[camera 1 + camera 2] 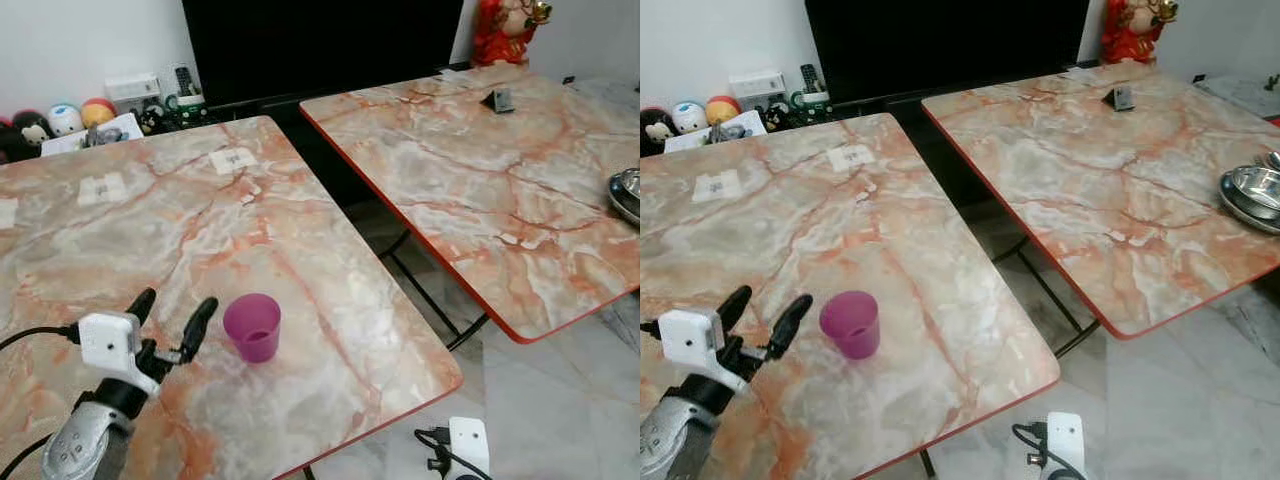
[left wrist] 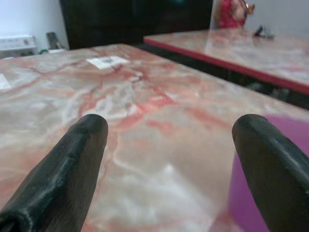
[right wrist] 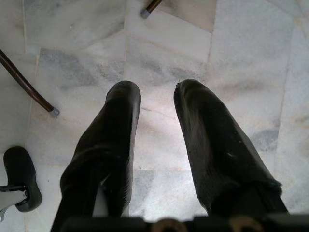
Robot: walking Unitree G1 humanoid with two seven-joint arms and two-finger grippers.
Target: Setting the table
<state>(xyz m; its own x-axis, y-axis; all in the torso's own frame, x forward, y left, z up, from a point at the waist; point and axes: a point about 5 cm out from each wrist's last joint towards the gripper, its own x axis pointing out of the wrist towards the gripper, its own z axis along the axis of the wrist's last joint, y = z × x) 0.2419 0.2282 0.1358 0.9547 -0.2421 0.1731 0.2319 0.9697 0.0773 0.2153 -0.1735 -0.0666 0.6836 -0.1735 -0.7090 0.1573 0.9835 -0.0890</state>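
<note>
Left gripper (image 1: 172, 312) hovers low over the near marble table (image 1: 130, 230), fingers spread wide, holding nothing. The purple cup (image 1: 252, 326) sits just beside the gripper's right finger, outside the gap, not between the fingers. Contact between finger and cup can't be told; the eye views show a slim gap.

Cup stands upright near the table's front edge, mouth up, long axis vertical, slightly tapered toward the base. Inside looks empty as far as visible.

Left wrist view: both black fingertips (image 2: 82, 145) wide apart with bare marble between them, and the cup's purple wall (image 2: 251, 193) shows behind the one finger. White labels (image 2: 107, 61) lie farther back on the tabletop.

Right gripper (image 3: 155, 92) hangs down over the pale marble floor (image 3: 241, 58), fingers parted a little, nothing gripped. A dark table leg (image 3: 26, 87) with a grey foot and a black rounded object (image 3: 19, 176) show there.

Eye views add the second marble table (image 1: 480, 170) to the right, apart from the near one. A small dark object (image 1: 497, 100) sits on it, steel bowls (image 1: 1255, 195) are stacked at its right edge, and a red figurine (image 1: 505, 30) stands at its far end. Plush toys (image 1: 65, 118) line the wall behind the near table, beside a black TV screen (image 1: 320, 45). The right gripper's white body shows above the floor.
</note>
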